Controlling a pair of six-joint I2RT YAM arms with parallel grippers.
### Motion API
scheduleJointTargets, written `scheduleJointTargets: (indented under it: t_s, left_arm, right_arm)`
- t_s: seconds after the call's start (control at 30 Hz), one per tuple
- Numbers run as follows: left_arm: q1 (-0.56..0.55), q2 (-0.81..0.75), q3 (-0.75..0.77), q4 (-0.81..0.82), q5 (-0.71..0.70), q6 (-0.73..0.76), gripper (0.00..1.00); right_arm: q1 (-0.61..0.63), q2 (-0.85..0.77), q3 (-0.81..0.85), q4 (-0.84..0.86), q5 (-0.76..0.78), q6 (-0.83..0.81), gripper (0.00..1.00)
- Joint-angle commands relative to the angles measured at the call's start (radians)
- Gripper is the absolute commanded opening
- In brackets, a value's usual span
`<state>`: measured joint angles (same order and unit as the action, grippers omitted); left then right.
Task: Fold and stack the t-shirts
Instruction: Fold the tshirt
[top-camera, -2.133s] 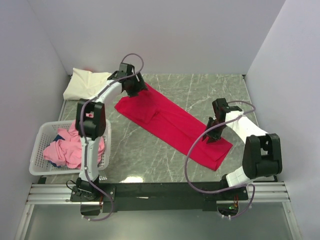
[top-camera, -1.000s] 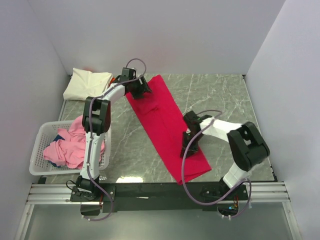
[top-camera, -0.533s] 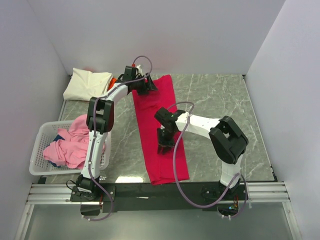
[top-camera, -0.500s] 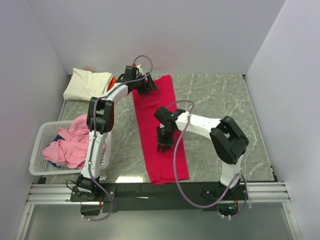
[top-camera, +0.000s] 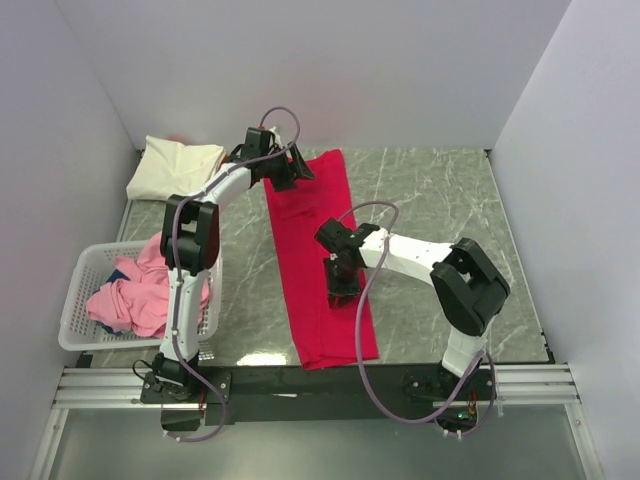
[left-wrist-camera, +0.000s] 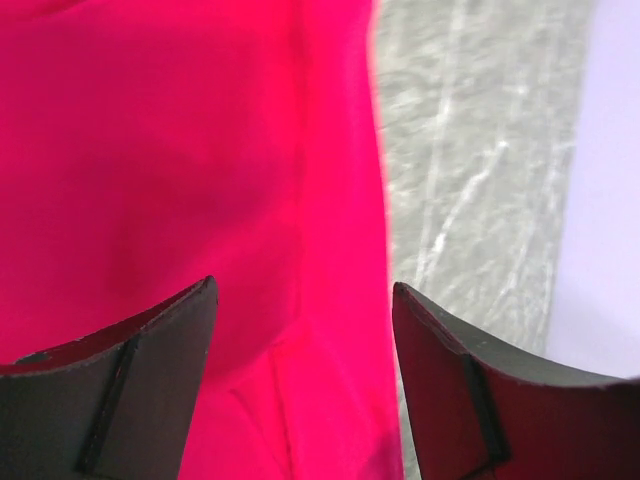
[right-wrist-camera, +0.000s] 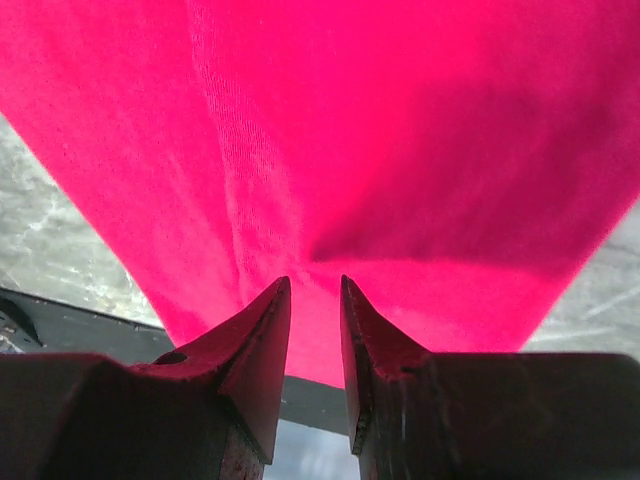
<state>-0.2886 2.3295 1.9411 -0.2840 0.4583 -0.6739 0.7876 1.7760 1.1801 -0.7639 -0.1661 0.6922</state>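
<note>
Running from far edge to near edge, the crimson red cloth t-shirt (top-camera: 303, 235) lies under both: left gripper (left-wrist-camera: 305, 290) wide at its far end, right gripper (right-wrist-camera: 313, 285) narrowed, empty over its mid-length.

Grey-veined marble bench (top-camera: 440, 200). White plastic lattice basket (top-camera: 72, 310) at the bench's left edge, toward the near corner. Metal rail (top-camera: 100, 385) along the bench's near edge. Pale walls (top-camera: 400, 70) behind.

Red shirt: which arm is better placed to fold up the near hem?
Probably right: right gripper sits midway along the red shirt, nearer that hem; left gripper is open at the far end.
</note>
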Motion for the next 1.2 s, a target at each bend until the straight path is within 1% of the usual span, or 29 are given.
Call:
scheduleJointTargets:
  t_s: [0.0,0.07,0.23,0.4,0.5,0.6,0.67,0.7,0.77,0.93,0.97,1.0,1.03,1.07,1.13,1.17]
  left_arm:
    - [0.006,-0.003,-0.022,-0.103,-0.052,0.002,0.76]
    - [0.012,0.033,-0.016,-0.112,-0.067,0.005,0.76]
    - [0.017,0.136,0.084,-0.133,-0.102,0.017,0.76]
    - [0.016,0.229,0.220,-0.087,-0.075,0.037,0.76]
    - [0.017,0.261,0.271,-0.043,-0.043,0.053,0.77]
    - [0.017,0.255,0.268,0.014,0.011,0.050,0.77]
    - [0.016,0.229,0.240,0.049,0.035,0.043,0.77]
    - [0.011,0.185,0.196,0.069,0.043,0.043,0.77]
    - [0.006,0.136,0.159,0.109,0.055,0.045,0.77]
    - [-0.001,-0.031,0.165,0.095,0.075,0.040,0.77]
    - [-0.001,-0.089,0.145,0.080,0.074,0.046,0.77]
    - [-0.004,-0.119,0.130,0.044,0.051,0.063,0.77]
    - [-0.006,-0.152,0.108,0.043,0.039,0.077,0.77]
    - [-0.009,-0.220,0.054,-0.021,0.022,0.091,0.77]
    - [-0.020,-0.290,-0.028,-0.094,-0.029,0.140,0.77]
    - [-0.032,-0.370,-0.136,-0.154,-0.090,0.151,0.77]
  right_arm:
    - [0.006,0.036,0.030,0.038,0.016,-0.026,0.34]
    - [0.007,0.068,0.062,0.034,0.005,-0.034,0.34]
    - [0.009,0.158,0.125,0.069,-0.073,-0.042,0.34]
    - [0.012,0.227,0.231,0.075,-0.116,-0.033,0.34]
    - [0.015,0.241,0.247,0.092,-0.131,-0.010,0.34]
    - [0.019,0.223,0.230,0.107,-0.121,0.013,0.34]
    - [0.022,0.186,0.208,0.109,-0.107,0.018,0.34]
    - [0.024,0.172,0.201,0.110,-0.102,0.013,0.34]
    - [0.025,0.123,0.176,0.120,-0.115,0.009,0.35]
    - [0.035,0.011,0.119,0.097,-0.096,0.013,0.37]
    - [0.045,-0.004,0.102,0.086,-0.087,0.016,0.37]
    - [0.059,-0.041,0.080,0.065,-0.064,0.018,0.38]
    - [0.059,-0.058,0.066,0.054,-0.053,0.021,0.38]
    - [0.074,-0.075,0.049,0.045,-0.037,0.032,0.39]
    - [0.088,-0.127,-0.011,0.020,-0.020,0.050,0.40]
    - [0.100,-0.145,-0.032,0.015,-0.012,0.072,0.41]
